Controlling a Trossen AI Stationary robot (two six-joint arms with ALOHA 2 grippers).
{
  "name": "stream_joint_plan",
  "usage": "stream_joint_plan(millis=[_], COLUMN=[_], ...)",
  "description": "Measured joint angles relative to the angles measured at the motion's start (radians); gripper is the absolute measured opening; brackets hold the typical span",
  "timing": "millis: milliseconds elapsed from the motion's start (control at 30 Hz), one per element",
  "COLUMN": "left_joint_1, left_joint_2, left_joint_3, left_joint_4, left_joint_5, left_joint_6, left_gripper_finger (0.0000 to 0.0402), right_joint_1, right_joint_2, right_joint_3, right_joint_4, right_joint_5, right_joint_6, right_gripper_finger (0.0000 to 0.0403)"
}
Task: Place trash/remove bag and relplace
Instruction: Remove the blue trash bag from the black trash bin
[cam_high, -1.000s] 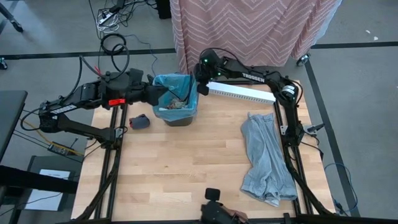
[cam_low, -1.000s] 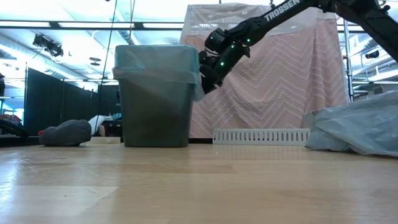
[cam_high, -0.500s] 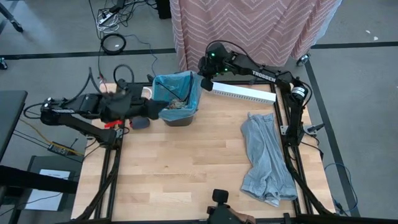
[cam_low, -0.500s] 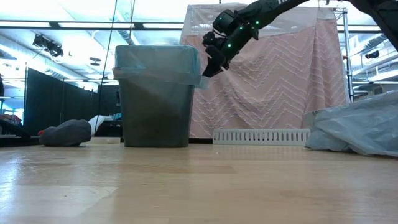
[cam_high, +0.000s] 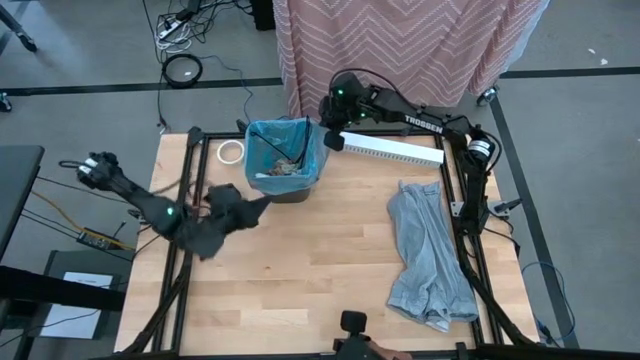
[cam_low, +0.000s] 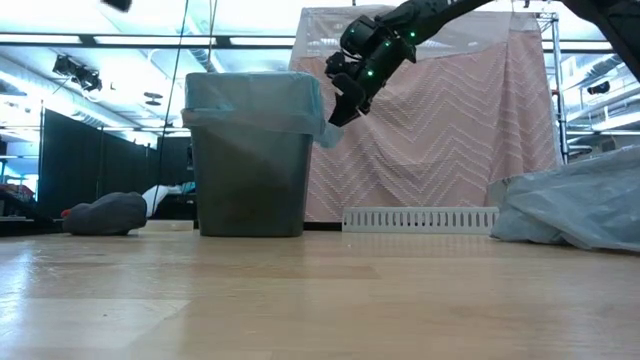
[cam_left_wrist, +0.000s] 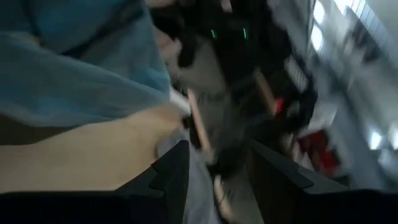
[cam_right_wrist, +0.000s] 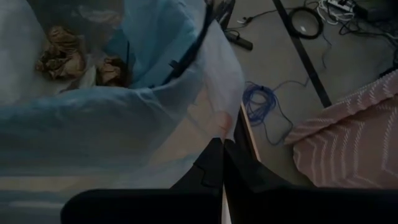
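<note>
A dark bin lined with a blue bag stands at the far middle of the table. Trash lies in it: brown crumpled lumps and thin dark sticks. My right gripper is at the bin's right rim, shut on the bag. My left gripper hangs blurred over the table, near-left of the bin. It is open, with nothing between its fingers. My right gripper pinches the bag's turned-over rim between its two shut fingers, at the bin's right far corner. The fingers slant down from the right and above. The thin film is drawn out from the bin wall toward the fingers; the rest stays over the rim.
A white tape ring lies left of the bin. A white slotted strip lies along the far edge at the right. A grey crumpled sheet covers the right side. Bare wood lies in the middle and near part.
My left gripper has swung away from the bin's left rim, down and toward the table's near edge, rolling as it went. My right gripper has risen a little at the bin's right corner, drawing the bag's rim up with it.
</note>
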Motion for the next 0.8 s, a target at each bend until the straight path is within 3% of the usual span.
stream_joint_plan(millis=[167,267,400,500,800], left_joint_1=[-0.117,-0.129,-0.084,-0.052,0.025], left_joint_2=[-0.010,-0.012,-0.011,-0.010,-0.010], left_joint_3=[-0.106,-0.159,-0.246,-0.308,-0.419], left_joint_4=[-0.068,-0.156,-0.120,-0.040,-0.050], left_joint_5=[-0.225,-0.314,-0.281,-0.219,-0.227], left_joint_6=[-0.304,-0.516,-0.666,-0.668,-0.675], left_gripper_finger=[0.0162,0.0162,0.0162,0.0162,0.0162], right_joint_1=[0.000,0.000,0.000,0.000,0.000], right_joint_2=[0.000,0.000,0.000,0.000,0.000], right_joint_3=[0.000,0.000,0.000,0.000,0.000], right_joint_4=[-0.004,-0.006,-0.005,-0.003,-0.003], right_joint_5=[-0.002,-0.004,-0.024,-0.026,-0.028], right_joint_6=[-0.001,-0.001,-0.007,-0.007,-0.007], right_gripper_finger=[0.0000,0.0000,0.0000,0.0000,0.0000])
